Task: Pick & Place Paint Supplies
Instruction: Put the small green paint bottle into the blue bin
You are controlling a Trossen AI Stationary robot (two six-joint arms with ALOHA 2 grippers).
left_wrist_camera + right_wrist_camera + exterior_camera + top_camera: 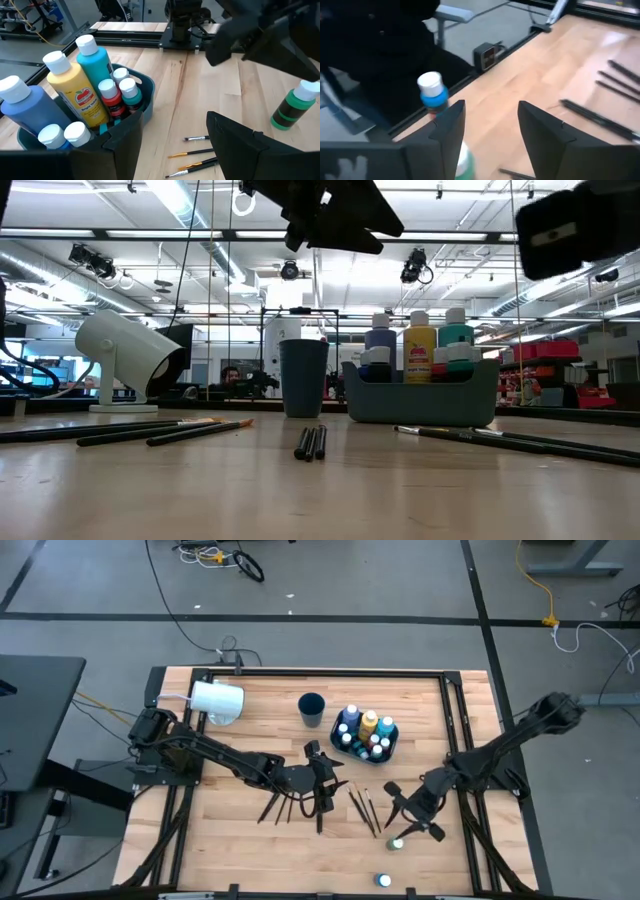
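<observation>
Paint bottles fill a dark bin (392, 745) near the far middle of the table (250, 840): in the left wrist view a tall blue bottle (27, 107), a tall yellow bottle (75, 90) and a tall teal bottle (97, 57) stand upright in it with several small white-capped ones, among them a red bottle (111, 99). A dark cup (311, 708) stands just beside the bin; what it holds cannot be told. A large white cylinder (216, 701) lies farther toward the left arm's base.

Two small bottles stand loose on the near part of the table: a green bottle (397, 843) and a blue-labelled bottle (383, 881) close to the near edge. Paintbrushes lie flat in three groups, two of dark brushes (290, 808) at the left arm and a few more (364, 808) between the two arms.

The left gripper (322, 780) hangs above the dark brushes, fingers spread, holding nothing. The right gripper (405, 815) is well above the table near the green bottle, fingers apart; the bottle is not clamped.
</observation>
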